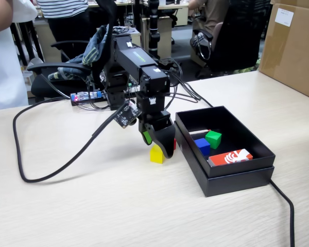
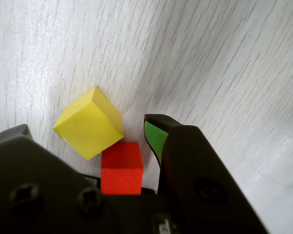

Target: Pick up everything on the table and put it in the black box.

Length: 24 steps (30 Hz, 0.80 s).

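Jaws apart, straddling yellow cube [image 2: 89, 129] and red cube [image 2: 121, 167] on table [image 2: 210, 58].

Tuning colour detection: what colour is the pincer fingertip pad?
Green, on the pincer fingertip; clearest in the wrist view.

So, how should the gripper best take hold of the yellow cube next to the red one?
Probably from straight above, closing on two opposite side faces of the yellow cube. In the wrist view it sits turned at an angle, one corner touching the red cube, so the gripper should rotate to match its faces and avoid catching the red one too.
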Available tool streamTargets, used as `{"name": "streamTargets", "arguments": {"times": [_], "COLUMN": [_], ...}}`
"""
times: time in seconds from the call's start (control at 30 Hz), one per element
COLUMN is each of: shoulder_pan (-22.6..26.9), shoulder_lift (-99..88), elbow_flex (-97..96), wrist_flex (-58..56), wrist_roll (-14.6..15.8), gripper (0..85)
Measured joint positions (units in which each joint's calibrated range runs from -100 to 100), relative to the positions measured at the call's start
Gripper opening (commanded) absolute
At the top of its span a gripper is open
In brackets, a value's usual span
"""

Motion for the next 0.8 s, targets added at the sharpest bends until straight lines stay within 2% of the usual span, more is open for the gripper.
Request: {"name": "streamTargets", "arguments": {"times": [0.1, 0.23, 0.27, 0.47, 0.6, 0.77, 0.8], "shoulder_pan": [0.00, 0.05, 0.00, -0.10, 0.20, 3.13, 5.13], "shoulder_lift": [1.17, 2.33, 2.59, 1.55, -9.32, -19.16, -19.42], "elbow_flex": [1.64, 1.92, 2.74, 3.10, 3.74, 11.68, 15.88], "wrist_flex": [0.00, 0.00, 0.08, 0.08, 0.08, -0.08, -0.08], "wrist_roll": [0.34, 1.37, 1.71, 2.39, 2.44, 2.59, 2.59], "gripper": [32.6, 11.3, 9.4, 9.0, 8.8, 8.1, 8.1]}}
